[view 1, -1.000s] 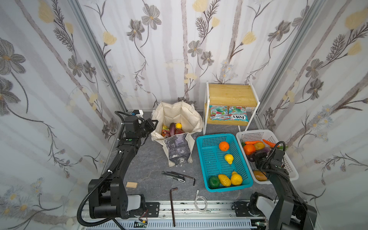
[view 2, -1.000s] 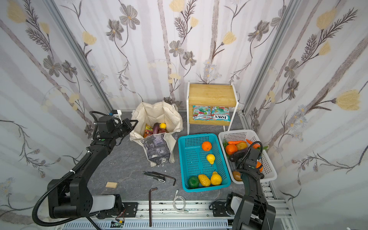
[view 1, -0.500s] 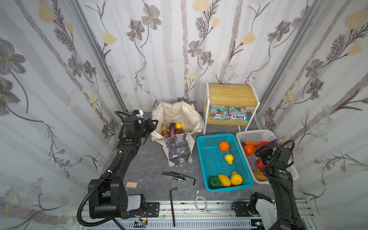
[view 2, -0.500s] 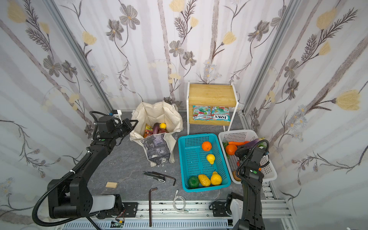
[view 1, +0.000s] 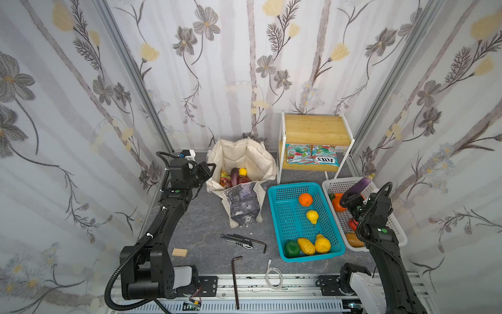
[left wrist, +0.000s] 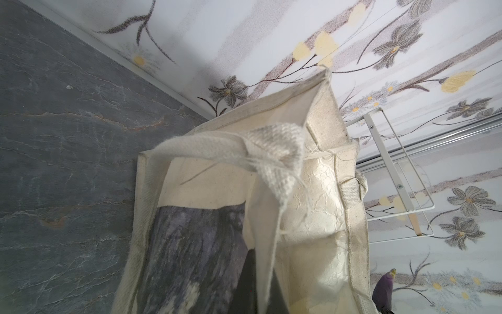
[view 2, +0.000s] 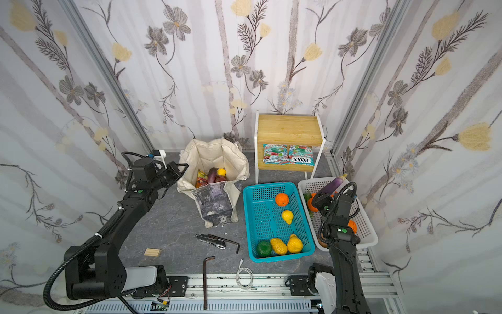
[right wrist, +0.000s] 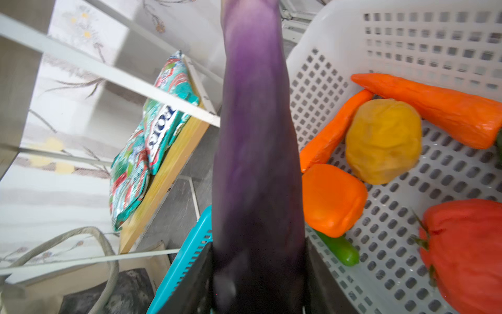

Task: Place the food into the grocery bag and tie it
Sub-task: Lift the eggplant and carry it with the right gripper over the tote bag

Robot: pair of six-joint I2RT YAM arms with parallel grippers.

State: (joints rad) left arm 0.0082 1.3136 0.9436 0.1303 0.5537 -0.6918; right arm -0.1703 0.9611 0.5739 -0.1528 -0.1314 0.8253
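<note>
While the left gripper (view 1: 209, 170) is clenching shut on the handle strap (left wrist: 271, 152) at the left rim of the grocery bag (view 1: 244, 157), the right gripper (view 1: 354, 195) is grasping a purple eggplant (view 1: 363, 182) by 1 end and holding it in the air over the white basket (view 1: 332, 185). In both top views this eggplant is pointing up and away from the arm, clear of the basket's contents. In the right wrist view it is running out from between the dark fingers (right wrist: 322, 282), with 2 carrots (right wrist: 434, 103), a yellow lump (right wrist: 383, 141), an orange pepper (right wrist: 332, 198), a tomato (right wrist: 467, 250) and a green chilli (right wrist: 339, 250) lying in the basket below.

The bag is standing open on the grey tabletop (view 1: 203, 225), just left of the wooden rack (view 1: 315, 127), with its printed front panel sagging forward. Inside it a lemon (view 1: 242, 171), a dark eggplant (view 1: 234, 174) and an orange snack packet (view 1: 224, 176) are lying together. 2 green snack packets (view 1: 311, 157) are lying side by side on the rack's lower shelf. Between the bag and the white basket, the turquoise basket (view 1: 288, 220) is holding 5 pieces of toy fruit.
</note>
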